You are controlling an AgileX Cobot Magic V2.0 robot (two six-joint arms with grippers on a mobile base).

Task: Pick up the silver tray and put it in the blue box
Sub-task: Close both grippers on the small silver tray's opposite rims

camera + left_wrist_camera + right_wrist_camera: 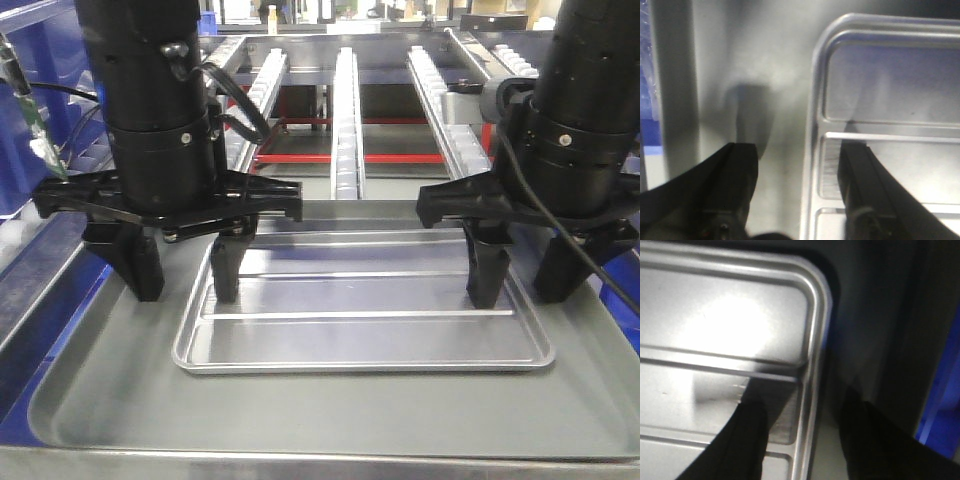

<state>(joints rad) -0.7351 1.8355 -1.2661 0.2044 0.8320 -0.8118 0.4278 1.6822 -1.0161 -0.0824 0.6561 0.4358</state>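
Silver tray [365,320], shiny ridged steel, centre frame: left gripper [185,285] and right gripper [525,288] gape wide, each straddling a rolled rim, perhaps touching.

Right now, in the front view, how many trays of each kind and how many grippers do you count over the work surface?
Silver tray: 1
Grey tray: 1
Grippers: 2 (left gripper, right gripper)
Total: 4
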